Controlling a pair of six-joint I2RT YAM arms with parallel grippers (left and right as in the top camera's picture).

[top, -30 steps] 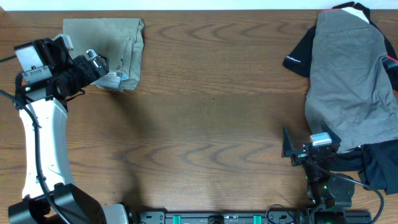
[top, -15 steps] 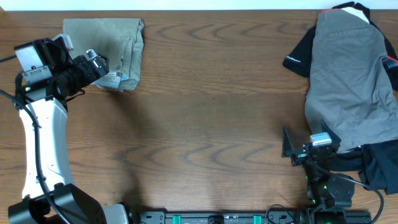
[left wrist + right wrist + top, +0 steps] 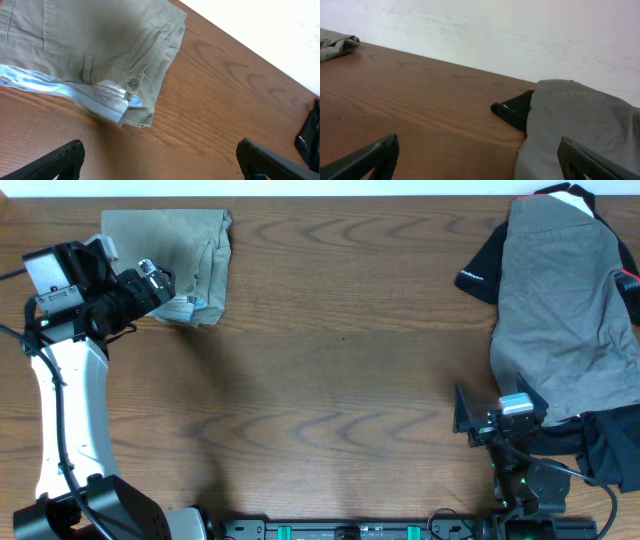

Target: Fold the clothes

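Note:
The khaki-beige shorts point(image 3: 175, 255) lie folded into a compact rectangle at the table's far left, with whitish lining showing at the near edge. In the left wrist view the shorts point(image 3: 100, 55) fill the upper left, button and belt loop visible. My left gripper point(image 3: 160, 283) hovers over their near edge, open and empty, its jaws point(image 3: 160, 165) wide apart over bare wood. My right gripper point(image 3: 497, 412) is open and empty at the near right, jaws point(image 3: 480, 165) spread beside the grey garment.
A darker grey garment point(image 3: 565, 300) lies over a black garment point(image 3: 485, 270) at the far right, also in the right wrist view point(image 3: 580, 130). More black cloth point(image 3: 610, 445) sits at the right front. The wooden table point(image 3: 340, 380) shows bare wood in the middle.

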